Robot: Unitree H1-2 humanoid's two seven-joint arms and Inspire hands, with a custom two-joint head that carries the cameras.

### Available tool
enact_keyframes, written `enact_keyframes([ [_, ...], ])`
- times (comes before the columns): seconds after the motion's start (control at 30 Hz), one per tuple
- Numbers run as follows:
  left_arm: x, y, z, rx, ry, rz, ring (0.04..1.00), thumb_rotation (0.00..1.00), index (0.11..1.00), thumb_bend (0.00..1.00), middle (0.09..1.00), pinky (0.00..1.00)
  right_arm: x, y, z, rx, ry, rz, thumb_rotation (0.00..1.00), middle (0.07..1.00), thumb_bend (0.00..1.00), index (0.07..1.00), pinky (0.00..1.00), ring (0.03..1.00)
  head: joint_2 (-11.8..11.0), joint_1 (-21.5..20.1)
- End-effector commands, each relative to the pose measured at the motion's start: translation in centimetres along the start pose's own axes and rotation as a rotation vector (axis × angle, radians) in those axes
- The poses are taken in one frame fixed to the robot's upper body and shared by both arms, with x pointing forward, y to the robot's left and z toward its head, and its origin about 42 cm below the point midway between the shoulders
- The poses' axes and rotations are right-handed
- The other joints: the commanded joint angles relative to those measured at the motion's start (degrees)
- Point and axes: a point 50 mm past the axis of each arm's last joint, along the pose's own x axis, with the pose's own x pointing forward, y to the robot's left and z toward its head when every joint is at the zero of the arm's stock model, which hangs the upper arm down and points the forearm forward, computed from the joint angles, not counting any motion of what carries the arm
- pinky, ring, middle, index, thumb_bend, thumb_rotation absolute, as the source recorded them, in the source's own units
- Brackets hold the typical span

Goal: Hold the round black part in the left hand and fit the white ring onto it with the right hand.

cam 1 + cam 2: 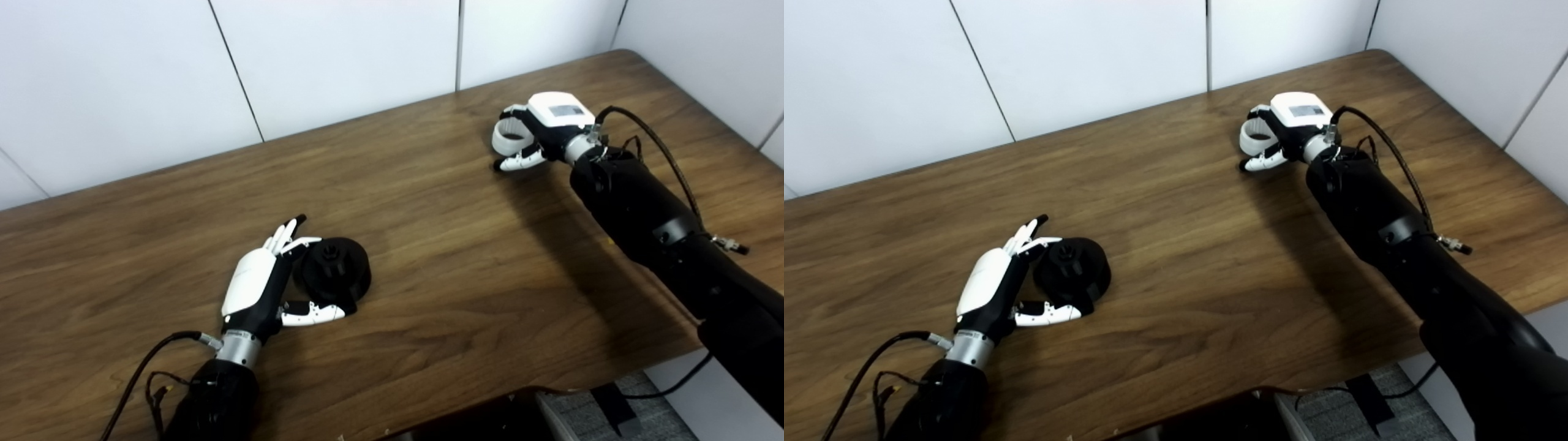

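Observation:
The round black part [334, 268] lies on the wooden table [459, 257] at the front left, a toothed hub on its top face. My left hand [254, 288] is open around its left side: the fingers point level over the table past the part's far-left edge and the thumb runs along its near edge. At the back right, my right hand [548, 125] is part open around the white ring [507, 138]. Fingers curl round the ring's far side and the thumb lies along its near side. I cannot tell whether the ring touches the table.
White wall panels [343, 55] close the table's far side and right side. The table's front edge runs close to my arms, with a dark chair [490, 416] and grey floor below. Cables hang from both wrists.

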Motion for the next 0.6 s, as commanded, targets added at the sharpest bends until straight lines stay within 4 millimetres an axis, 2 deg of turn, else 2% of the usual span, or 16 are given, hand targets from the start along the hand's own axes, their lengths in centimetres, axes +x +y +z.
enact_keyframes([
  [0.0,-1.6,-1.7,-0.5,0.005,0.025,-0.080,1.000,0.35,0.706,1.00,1.000,0.99,0.8,-3.8,-1.1,-0.052,0.027,-0.080,0.44,0.830,0.61,0.838,0.89,0.873,0.12,0.06],
  [0.17,-1.6,-1.8,-0.5,0.003,0.021,-0.079,1.000,0.34,0.705,1.00,1.000,0.99,0.9,-4.1,-1.4,-0.062,0.041,-0.068,0.45,0.830,0.62,0.846,0.90,0.875,0.25,0.27],
  [0.37,-1.6,-1.8,-0.6,0.012,0.018,-0.077,1.000,0.34,0.703,1.00,1.000,0.97,1.0,-4.3,-1.8,-0.074,0.055,-0.060,0.41,0.826,0.62,0.847,0.90,0.868,0.37,0.39],
  [0.57,-1.8,-1.5,-0.7,0.012,0.023,-0.081,1.000,0.34,0.707,1.00,1.000,0.99,1.5,-4.8,-2.6,-0.094,0.070,-0.046,0.32,0.828,0.62,0.854,0.88,0.857,0.42,-0.10],
])
